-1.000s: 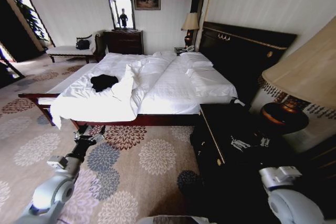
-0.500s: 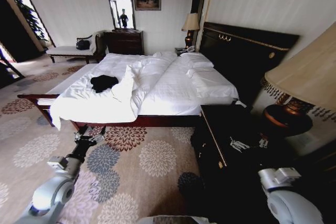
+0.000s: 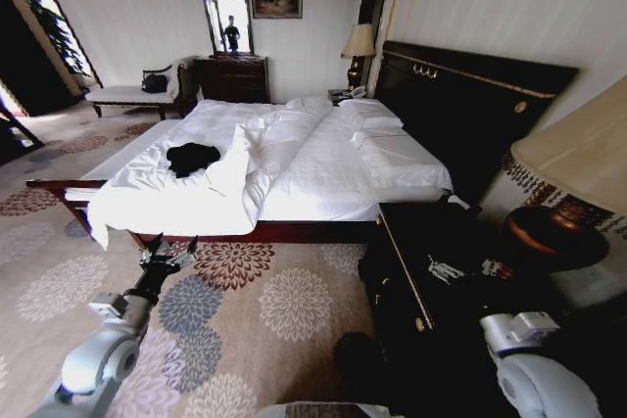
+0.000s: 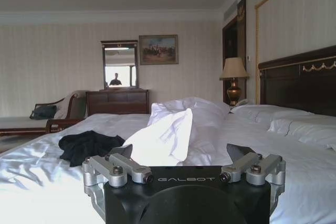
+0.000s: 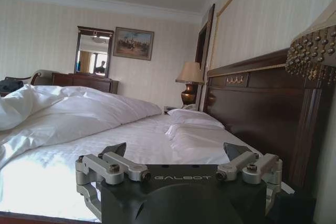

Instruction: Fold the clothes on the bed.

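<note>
The shirt [image 3: 192, 158] lies crumpled on the bed [image 3: 313, 178], on the duvet toward the foot end, and it sits ahead of the left claw [image 3: 165, 259] and a touch to that claw's left, well apart from it, with the bed's edge between the two. Bunched as it is, I can't pick out a long axis. From the left wrist the shirt [image 4: 86, 146] shows as a dark heap just past the left claw [image 4: 181, 156], beside a raised fold of duvet. The left arm looks the nearer one by a good margin; the right claw [image 5: 176, 153] hangs by the nightstand [image 3: 431, 271] on the headboard side, the shirt far off to its left. Both claws stand with fingers spread wide apart, holding nothing and touching nothing. My guess is the robot has yet to close in on the bed before any fold can begin.
</note>
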